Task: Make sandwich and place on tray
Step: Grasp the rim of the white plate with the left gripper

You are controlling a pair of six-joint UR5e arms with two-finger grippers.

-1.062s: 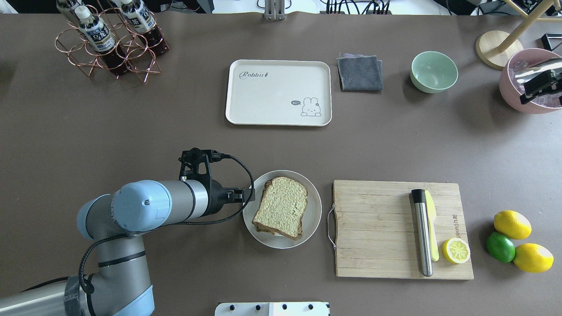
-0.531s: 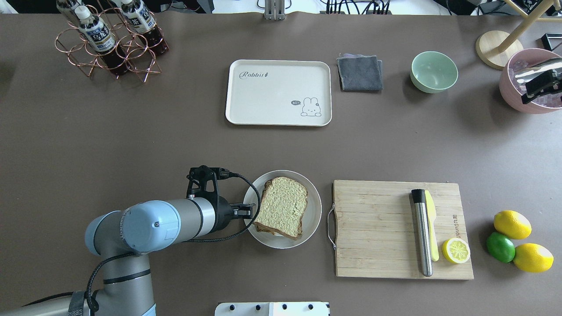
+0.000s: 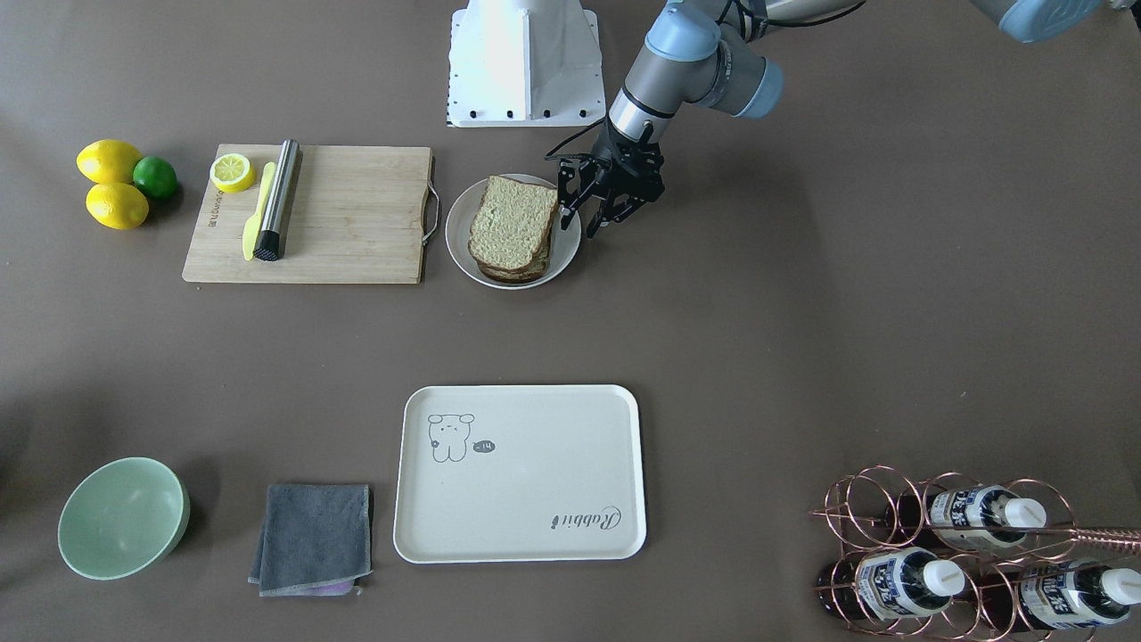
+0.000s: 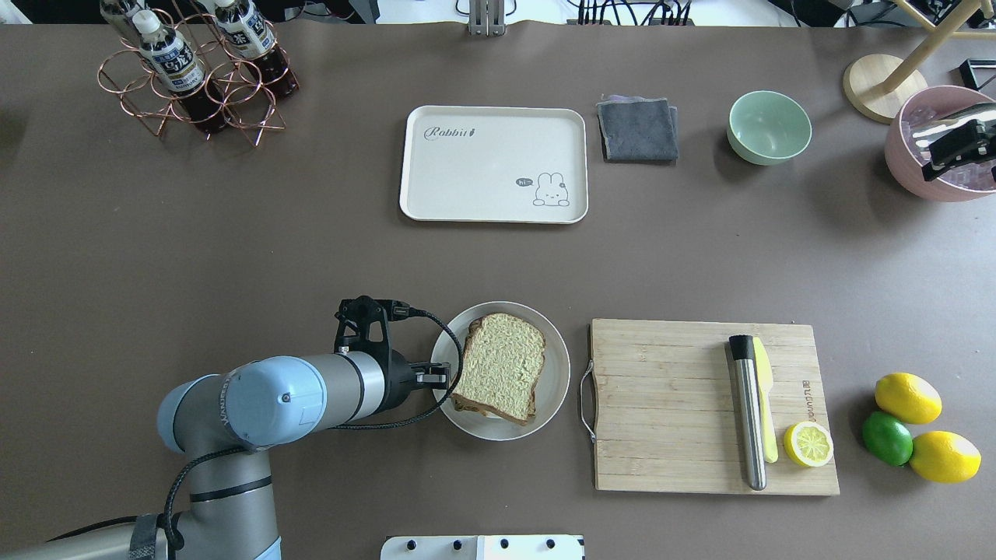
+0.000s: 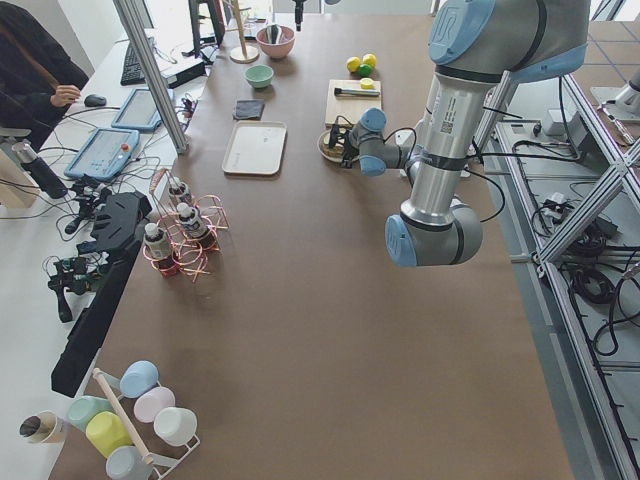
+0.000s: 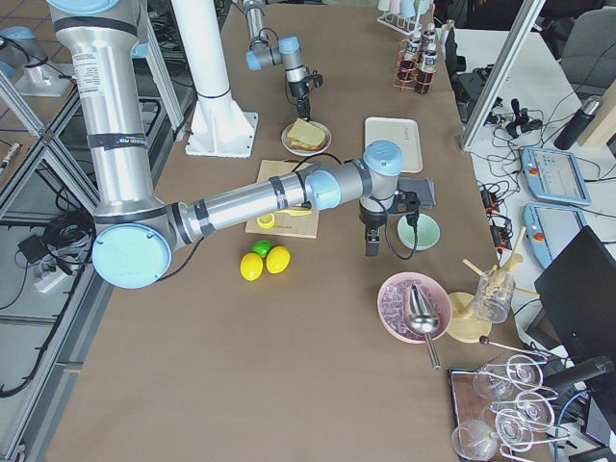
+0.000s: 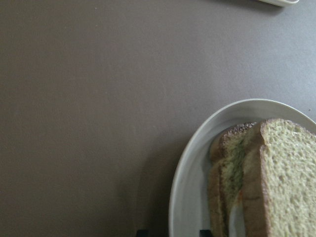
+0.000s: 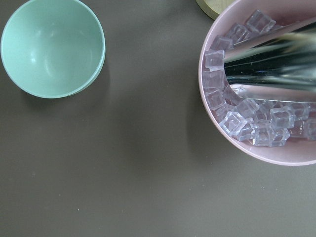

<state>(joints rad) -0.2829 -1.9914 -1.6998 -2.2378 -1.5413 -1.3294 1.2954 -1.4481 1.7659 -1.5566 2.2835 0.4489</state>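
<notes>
The sandwich (image 4: 499, 375) lies on a round white plate (image 4: 554, 365): two brown-crusted slices, with the egg almost hidden between them. It also shows in the front view (image 3: 511, 223) and the left wrist view (image 7: 276, 177). My left gripper (image 4: 440, 376) is open and low at the plate's left rim. In the front view (image 3: 590, 221) one finger is by the sandwich's edge and the other is outside the plate. The cream tray (image 4: 493, 164) lies empty farther back. My right gripper (image 4: 955, 146) hangs over the pink bowl; it is open.
A wooden cutting board (image 4: 669, 404) right of the plate holds a metal cylinder, a yellow knife and a half lemon. Lemons and a lime (image 4: 887, 437) lie beyond it. A grey cloth (image 4: 638, 129), green bowl (image 4: 769, 127), pink ice bowl (image 8: 256, 118) and bottle rack (image 4: 194, 74) stand at the back.
My left gripper has moved right and toward the near edge, from beside the plate to its left rim by the sandwich. The right gripper has not moved.
</notes>
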